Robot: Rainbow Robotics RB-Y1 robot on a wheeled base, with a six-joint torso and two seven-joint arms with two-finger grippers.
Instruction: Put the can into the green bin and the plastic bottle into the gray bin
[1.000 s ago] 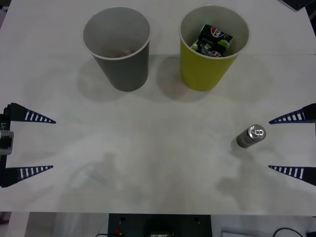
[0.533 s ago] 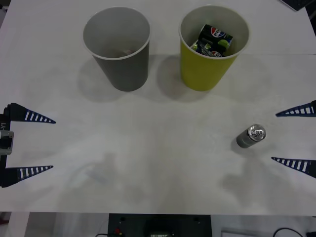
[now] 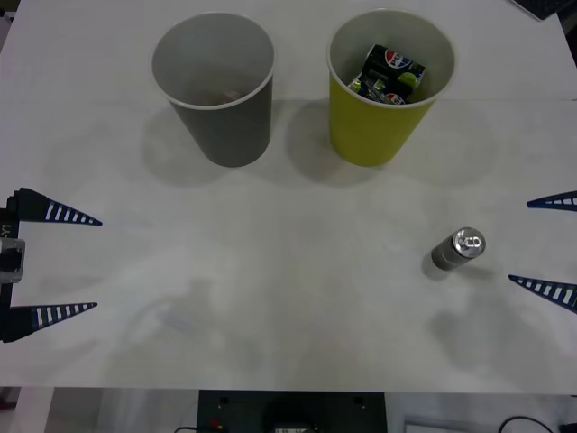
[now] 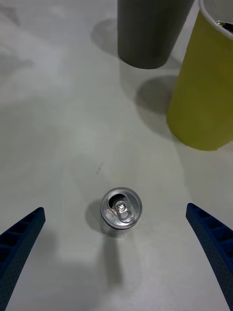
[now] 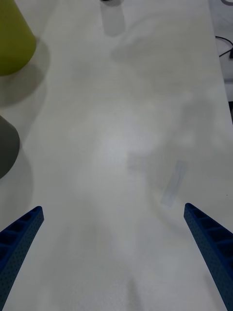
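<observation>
The right gripper (image 3: pixel 544 247) is pulling back toward the table's right edge; a second ago its fingers were reaching in to just right of the can, and now only their tips are showing, spread wide and holding nothing. The can (image 3: pixel 458 249) is not shifting at all: it is standing upright on the white table (image 3: pixel 288 298), top and pull tab facing up, in front of the green bin and just inside the right gripper's reach. In the right wrist view the can (image 4: pixel 121 210) is sitting between the two open fingers but well short of them, touched by neither.

The green bin (image 3: pixel 389 90) is standing at the back right, already holding a couple of crushed cans. The gray bin (image 3: pixel 215 86) is standing beside it to the left, apart from it; what lies in its bottom is too dim to tell. The left gripper (image 3: pixel 54 266) is waiting at the table's left edge, fingers apart and empty.

Judging by this, the can is yet to be picked up and dropped in the green bin.
</observation>
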